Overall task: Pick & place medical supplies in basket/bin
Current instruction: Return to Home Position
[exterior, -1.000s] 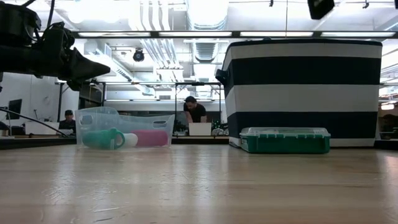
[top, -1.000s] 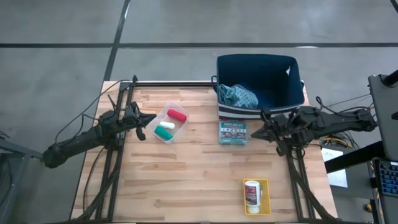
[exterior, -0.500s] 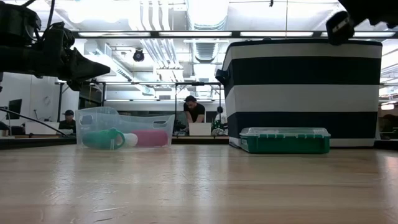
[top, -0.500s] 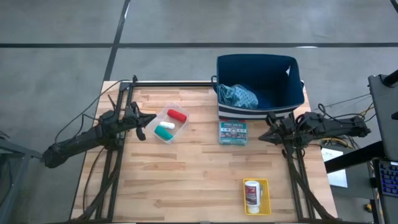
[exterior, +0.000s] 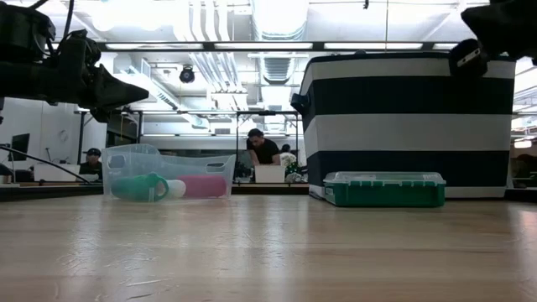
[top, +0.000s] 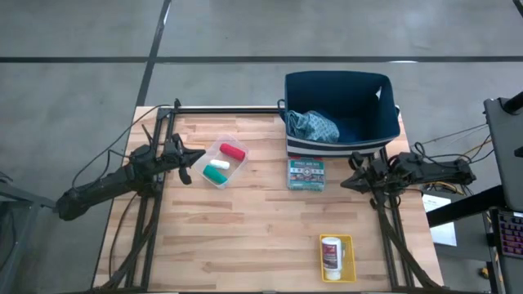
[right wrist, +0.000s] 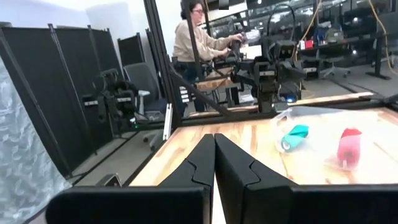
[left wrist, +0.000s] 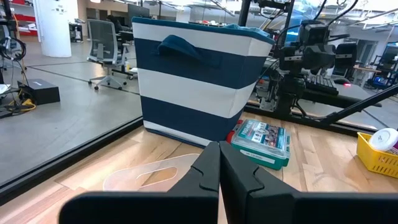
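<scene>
Left gripper [top: 188,165] and right gripper [top: 346,181] closed, empty. White pill bottle [top: 331,253] in yellow bin [top: 350,261], light-blue patterned cloth [top: 313,125] in navy striped basket [top: 364,106], red cylinder, green cylinder and smaller white cylinder in clear tray [top: 225,162]; sorting looks done.

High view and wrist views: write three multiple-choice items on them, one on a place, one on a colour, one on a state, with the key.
1. The light-blue patterned cloth lies: A on a shelf; B in a drawer; C in the blue bin.
2. The flat lidded box beside that bin is: A red; B green; C yellow.
3. The jaws of the left gripper and the right gripper are: A shut; B wide open; C shut on a cloth.
Key: C, the high view shows the cloth inside the bin's walls; B, its lid and sides show green; A, each wrist view shows the jaws pressed together, nothing between.
</scene>
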You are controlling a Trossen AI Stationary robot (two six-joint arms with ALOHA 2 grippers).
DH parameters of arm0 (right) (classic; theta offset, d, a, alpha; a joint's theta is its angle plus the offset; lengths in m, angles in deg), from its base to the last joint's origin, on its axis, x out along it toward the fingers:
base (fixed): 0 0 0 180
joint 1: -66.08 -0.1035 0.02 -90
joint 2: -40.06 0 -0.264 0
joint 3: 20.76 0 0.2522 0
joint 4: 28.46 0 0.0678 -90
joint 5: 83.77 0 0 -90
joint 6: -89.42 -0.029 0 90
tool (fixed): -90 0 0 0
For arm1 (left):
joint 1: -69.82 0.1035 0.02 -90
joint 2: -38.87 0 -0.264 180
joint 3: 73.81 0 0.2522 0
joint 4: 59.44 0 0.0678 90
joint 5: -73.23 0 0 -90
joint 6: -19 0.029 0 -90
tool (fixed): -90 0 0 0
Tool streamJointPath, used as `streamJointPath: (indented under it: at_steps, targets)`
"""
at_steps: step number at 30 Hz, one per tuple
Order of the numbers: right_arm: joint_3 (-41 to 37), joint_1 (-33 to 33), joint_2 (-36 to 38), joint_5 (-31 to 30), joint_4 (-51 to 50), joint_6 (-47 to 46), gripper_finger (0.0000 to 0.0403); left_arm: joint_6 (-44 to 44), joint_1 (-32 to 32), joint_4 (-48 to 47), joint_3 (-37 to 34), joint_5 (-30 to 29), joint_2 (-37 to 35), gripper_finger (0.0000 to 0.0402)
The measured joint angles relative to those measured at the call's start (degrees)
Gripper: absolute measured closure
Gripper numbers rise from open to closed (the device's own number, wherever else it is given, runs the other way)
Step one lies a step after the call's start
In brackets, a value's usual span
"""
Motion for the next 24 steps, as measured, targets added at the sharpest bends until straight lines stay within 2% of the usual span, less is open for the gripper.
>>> streamJointPath:
  at_steps: [24]
  targets:
    - [-5.97,0.02,0.53,-0.41,0.16,1.31,0.0394,0.02,0.0,0.04,0.0,0.0,0.33,0.0398]
